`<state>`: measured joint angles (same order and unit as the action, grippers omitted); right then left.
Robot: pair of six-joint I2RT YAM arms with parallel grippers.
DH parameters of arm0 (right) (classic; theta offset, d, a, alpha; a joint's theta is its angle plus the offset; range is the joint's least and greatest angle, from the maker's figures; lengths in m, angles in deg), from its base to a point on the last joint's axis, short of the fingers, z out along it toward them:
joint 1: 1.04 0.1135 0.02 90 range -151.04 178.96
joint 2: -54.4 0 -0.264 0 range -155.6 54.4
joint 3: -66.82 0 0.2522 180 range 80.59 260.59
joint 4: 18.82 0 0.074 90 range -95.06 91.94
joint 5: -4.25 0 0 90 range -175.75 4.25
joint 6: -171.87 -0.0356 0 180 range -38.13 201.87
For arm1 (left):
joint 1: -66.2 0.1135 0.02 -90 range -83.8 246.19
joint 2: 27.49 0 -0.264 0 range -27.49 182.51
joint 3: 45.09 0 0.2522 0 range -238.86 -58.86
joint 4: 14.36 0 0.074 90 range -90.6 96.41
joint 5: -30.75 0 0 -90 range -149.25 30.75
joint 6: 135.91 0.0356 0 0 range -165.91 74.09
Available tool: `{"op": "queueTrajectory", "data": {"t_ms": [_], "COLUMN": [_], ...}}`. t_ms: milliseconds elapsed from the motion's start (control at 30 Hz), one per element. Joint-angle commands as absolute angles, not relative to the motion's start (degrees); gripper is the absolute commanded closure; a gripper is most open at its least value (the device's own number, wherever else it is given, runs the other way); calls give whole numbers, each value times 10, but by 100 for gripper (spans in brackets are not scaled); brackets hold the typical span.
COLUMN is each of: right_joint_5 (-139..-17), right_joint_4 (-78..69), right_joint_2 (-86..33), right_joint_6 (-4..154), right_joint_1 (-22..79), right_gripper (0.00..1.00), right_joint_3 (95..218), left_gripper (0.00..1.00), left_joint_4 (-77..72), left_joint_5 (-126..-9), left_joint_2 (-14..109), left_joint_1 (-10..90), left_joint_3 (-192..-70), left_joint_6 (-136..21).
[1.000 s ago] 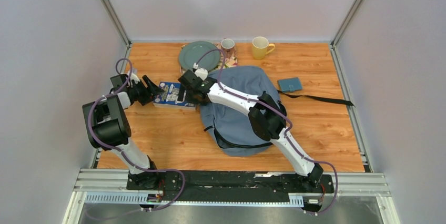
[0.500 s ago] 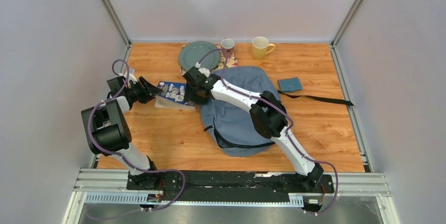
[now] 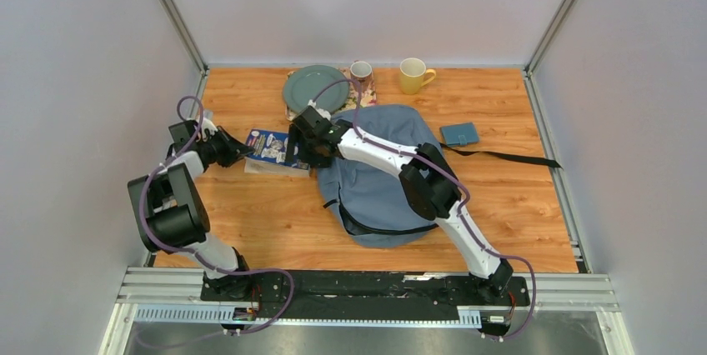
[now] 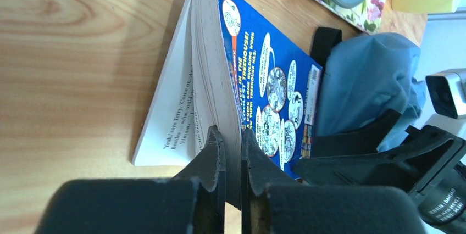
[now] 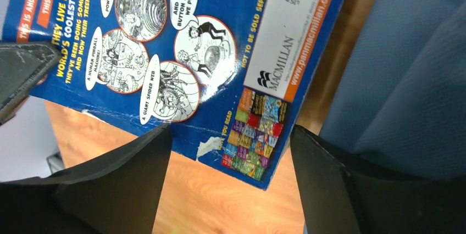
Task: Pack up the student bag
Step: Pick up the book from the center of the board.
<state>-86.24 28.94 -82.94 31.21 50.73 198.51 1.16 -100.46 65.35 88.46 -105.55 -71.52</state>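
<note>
Sideways, left end effector (image 4: 231, 135) pinches the book (image 4: 264, 80) (right end effector (image 5: 229, 132) spread above).

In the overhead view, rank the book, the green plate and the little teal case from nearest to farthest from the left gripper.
1. The book: clamped by the left gripper, just to its right.
2. The green plate: farther back and to the right, beyond the book.
3. The teal case: far to the right, past the backpack.

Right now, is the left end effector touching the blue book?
Touching. The left wrist view shows the left end effector pinching the edge of the blue book, with no gap.
</note>
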Motion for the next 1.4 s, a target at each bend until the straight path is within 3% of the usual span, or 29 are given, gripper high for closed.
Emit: {"op": "queueTrajectory", "data": {"t_ms": [0, 233, 333, 500, 667, 1033, 1367], "right_joint_5": [-811, -816, -831, -823, -848, -915, -924], "right_joint_4": [201, 121, 97, 44, 27, 24, 53], "right_joint_2": [-726, -502, -405, -260, -136, 47, 94], "right_joint_6": [334, 333, 333, 335, 335, 362, 419], "right_joint_1": [511, 507, 505, 505, 505, 501, 499], "right_gripper": [13, 10, 8, 7, 7, 0, 0], "right_joint_3": [1918, 1675, 1586, 1474, 1381, 1288, 1295], "left_gripper": [100, 100, 100, 100, 100, 100, 100], "left_joint_4": [134, 108, 143, 62, 23, -198, -381], "left_joint_5": [-1027, -1021, -1041, -1141, -1180, -1201, -1219], "left_joint_2": [543, 312, 268, 222, 214, 228, 256], "left_joint_1": [875, 875, 875, 867, 795, 665, 567], "left_joint_3": [-1094, -1058, -1088, -1083, -1115, -1126, -1113], "left_joint_6": [-666, -759, -768, -849, -889, -1066, -1172]}}
